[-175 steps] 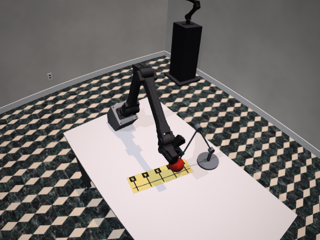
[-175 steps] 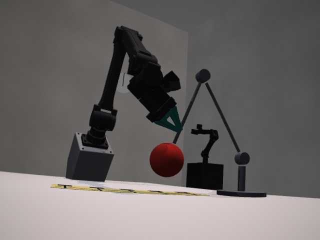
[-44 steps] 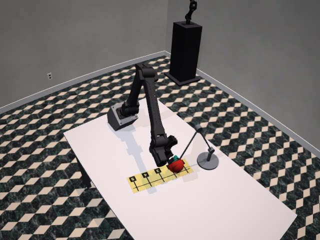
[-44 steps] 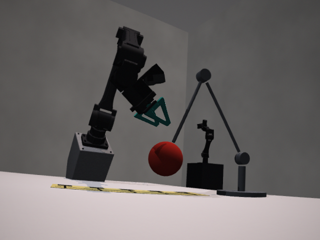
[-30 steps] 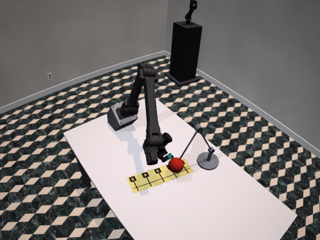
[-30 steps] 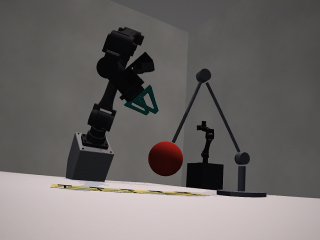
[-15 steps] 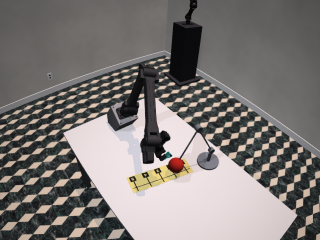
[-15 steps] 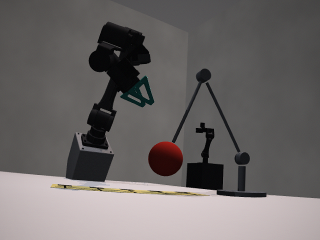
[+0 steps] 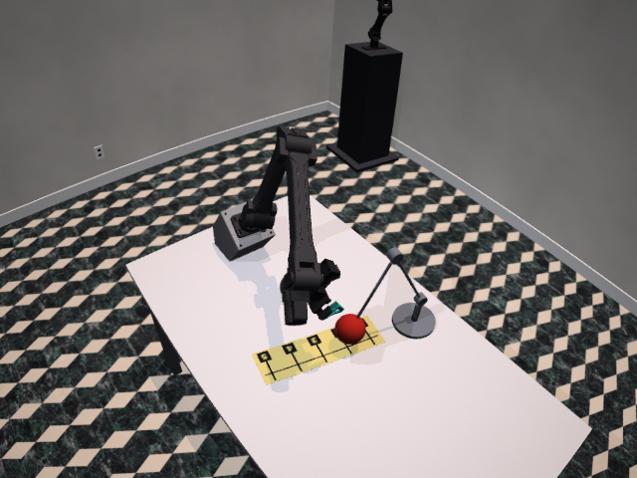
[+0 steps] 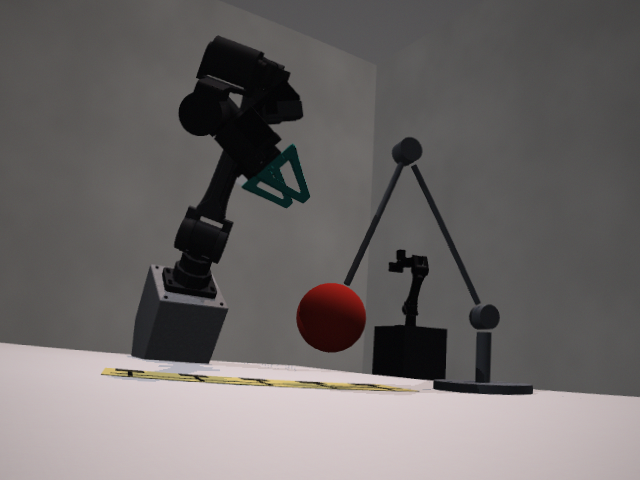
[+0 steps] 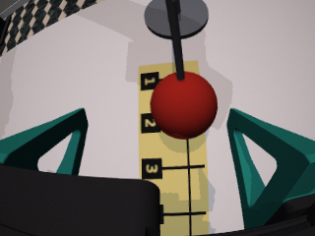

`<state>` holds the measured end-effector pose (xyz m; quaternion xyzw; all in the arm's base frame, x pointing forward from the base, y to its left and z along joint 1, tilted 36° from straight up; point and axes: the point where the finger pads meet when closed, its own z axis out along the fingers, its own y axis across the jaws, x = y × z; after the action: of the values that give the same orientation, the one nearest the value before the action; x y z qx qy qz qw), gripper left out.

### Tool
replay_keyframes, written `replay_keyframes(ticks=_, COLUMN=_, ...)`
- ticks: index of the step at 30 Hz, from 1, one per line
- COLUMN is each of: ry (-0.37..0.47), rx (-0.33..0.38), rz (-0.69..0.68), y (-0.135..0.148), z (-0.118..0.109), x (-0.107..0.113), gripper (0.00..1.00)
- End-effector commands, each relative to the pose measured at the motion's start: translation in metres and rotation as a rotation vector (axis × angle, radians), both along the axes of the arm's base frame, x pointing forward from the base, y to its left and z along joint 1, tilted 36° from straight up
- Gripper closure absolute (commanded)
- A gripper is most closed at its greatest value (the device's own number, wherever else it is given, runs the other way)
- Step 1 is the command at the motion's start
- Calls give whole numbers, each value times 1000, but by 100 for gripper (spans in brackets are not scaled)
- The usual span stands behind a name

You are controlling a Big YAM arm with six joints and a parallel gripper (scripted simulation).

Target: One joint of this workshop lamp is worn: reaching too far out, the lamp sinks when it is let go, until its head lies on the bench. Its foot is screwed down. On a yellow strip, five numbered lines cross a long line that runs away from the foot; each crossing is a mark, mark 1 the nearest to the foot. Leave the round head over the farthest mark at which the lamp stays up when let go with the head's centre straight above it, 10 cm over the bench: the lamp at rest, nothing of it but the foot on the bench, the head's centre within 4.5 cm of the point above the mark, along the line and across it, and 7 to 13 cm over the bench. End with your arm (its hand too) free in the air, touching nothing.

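The lamp's round red head [image 9: 350,328] hangs free above the yellow strip [image 9: 317,353], clear of the bench in the low side view [image 10: 330,316]. In the wrist view the red head [image 11: 184,104] sits over the strip between the labels 1 and 2, hiding the crossing by label 2. The grey foot [image 9: 413,319] stands on the bench at the strip's near end, with two thin arms meeting at a high elbow [image 10: 406,150]. My gripper [image 9: 328,309] is open and empty, apart from the head, up and to its left in the low side view [image 10: 281,178].
My arm's grey base block [image 9: 240,234] stands at the far side of the white bench. A black pedestal [image 9: 368,103] with another arm stands on the floor in the room's corner. Marks 3 to 5 [image 9: 288,355] lie uncovered on the strip.
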<state>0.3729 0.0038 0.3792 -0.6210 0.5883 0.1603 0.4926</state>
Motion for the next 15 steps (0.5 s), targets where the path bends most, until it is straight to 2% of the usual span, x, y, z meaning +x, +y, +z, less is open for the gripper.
replay_keyframes(ticks=1, ry=-11, rx=-3, rz=-3, y=-2, z=6, x=1, gripper=0)
replay_keyframes(ticks=15, ry=-8, rx=-3, rz=0, y=0, z=3, x=-1, gripper=0)
